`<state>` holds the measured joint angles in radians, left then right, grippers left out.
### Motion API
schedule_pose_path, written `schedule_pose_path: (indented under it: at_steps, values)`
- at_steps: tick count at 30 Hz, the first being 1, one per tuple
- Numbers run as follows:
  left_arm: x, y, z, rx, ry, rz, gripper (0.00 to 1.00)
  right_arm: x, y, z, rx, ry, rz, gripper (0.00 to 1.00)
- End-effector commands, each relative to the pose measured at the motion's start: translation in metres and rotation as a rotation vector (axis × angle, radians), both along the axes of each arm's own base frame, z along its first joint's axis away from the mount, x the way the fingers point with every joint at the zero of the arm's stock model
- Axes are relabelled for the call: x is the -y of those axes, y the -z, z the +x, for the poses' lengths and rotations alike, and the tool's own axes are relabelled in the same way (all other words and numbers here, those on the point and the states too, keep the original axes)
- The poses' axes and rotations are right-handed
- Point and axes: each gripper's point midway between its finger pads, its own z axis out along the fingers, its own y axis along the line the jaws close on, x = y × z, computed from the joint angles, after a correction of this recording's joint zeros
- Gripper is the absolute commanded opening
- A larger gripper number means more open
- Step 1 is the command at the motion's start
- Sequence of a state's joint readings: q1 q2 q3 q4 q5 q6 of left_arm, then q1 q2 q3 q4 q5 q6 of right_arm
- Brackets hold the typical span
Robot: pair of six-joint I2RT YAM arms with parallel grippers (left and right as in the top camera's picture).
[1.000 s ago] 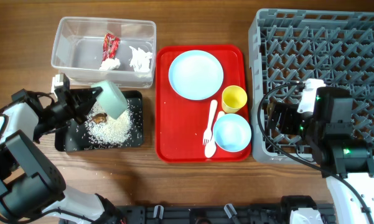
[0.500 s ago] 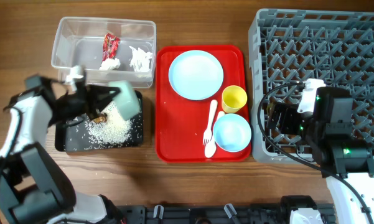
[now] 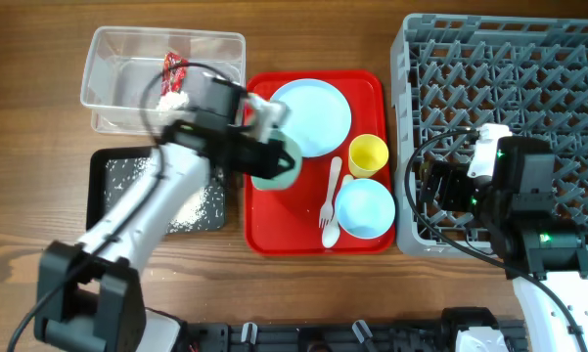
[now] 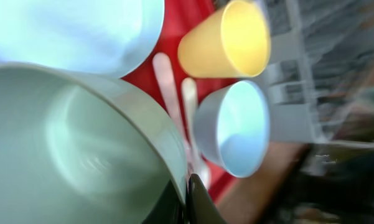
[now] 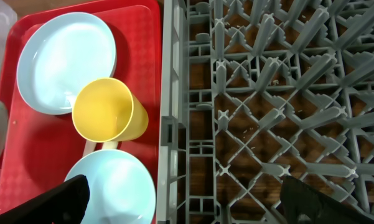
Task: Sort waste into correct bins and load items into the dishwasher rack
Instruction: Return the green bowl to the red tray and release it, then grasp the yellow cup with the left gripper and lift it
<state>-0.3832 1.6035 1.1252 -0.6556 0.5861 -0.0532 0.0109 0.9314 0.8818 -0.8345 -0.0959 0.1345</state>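
One mint green bowl (image 3: 277,168) pinched by left hand (image 3: 267,156) (above the red tray (image 3: 284,223)); right hand (image 5: 187,202) spread wide.

Part of black tray (image 3: 100,191) hidden under left arm (image 3: 142,210), rack (image 3: 509,59) cropped at right edge

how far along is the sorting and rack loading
Done: red wrapper in the clear tub, rice on the black tray. In hand: left gripper holds the mint green bowl above the red tray. Left: plate, yellow cup, blue bowl, fork and spoon on that tray; nothing shows in the rack.
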Motion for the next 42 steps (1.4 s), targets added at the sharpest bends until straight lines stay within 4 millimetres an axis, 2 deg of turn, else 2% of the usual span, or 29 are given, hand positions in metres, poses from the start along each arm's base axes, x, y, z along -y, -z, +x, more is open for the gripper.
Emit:
schedule_pose_path:
  at_steps: [1,6,8,10,14,16,18,20,23,28,31,34,37,42]
  values:
    - [-0.006,0.021,0.013,0.114,-0.117,0.283,0.04,0.0,-0.009,0.003,0.022,0.002,-0.007,1.0]
    - [0.01,0.039,0.0,0.113,-0.123,0.371,0.04,0.001,-0.009,0.003,0.022,0.001,-0.007,1.0]
    - [0.017,0.055,-0.006,0.085,-0.09,0.396,0.04,0.0,-0.009,0.003,0.022,0.001,-0.007,1.0]
    - [0.019,0.063,-0.007,0.074,-0.083,0.406,0.04,0.0,-0.009,0.003,0.022,0.001,-0.007,1.0]
    - [0.019,0.068,-0.006,0.068,-0.081,0.411,0.05,0.0,-0.009,0.003,0.021,0.001,-0.007,1.0]
    - [0.019,0.067,-0.006,0.071,-0.082,0.409,0.36,0.0,-0.009,0.003,0.021,0.002,-0.007,1.0]
    - [0.018,0.066,-0.005,0.072,-0.085,0.408,0.51,0.0,-0.009,0.003,0.021,0.001,-0.007,1.0]
    - [0.017,0.061,-0.002,0.081,-0.095,0.399,0.58,0.0,-0.009,0.003,0.021,0.001,-0.007,1.0]
    - [0.014,0.04,0.006,0.119,-0.123,0.366,0.66,0.0,-0.009,0.003,0.02,0.001,-0.007,1.0]
    - [0.013,-0.002,0.019,0.205,-0.165,0.295,0.72,0.0,-0.009,0.003,0.02,0.001,-0.007,1.0]
    - [0.02,-0.029,0.029,0.289,-0.184,0.224,0.76,0.001,-0.009,0.003,0.02,0.002,-0.007,1.0]
    - [0.039,-0.052,0.039,0.358,-0.175,0.11,0.77,0.001,-0.009,0.003,0.019,0.001,-0.007,1.0]
    - [0.052,-0.061,0.05,0.366,-0.213,0.03,0.8,0.001,-0.008,0.002,0.014,0.002,-0.007,1.0]
    - [0.073,-0.05,0.056,0.33,-0.195,-0.044,0.74,0.001,-0.006,-0.001,0.0,0.002,-0.007,1.0]
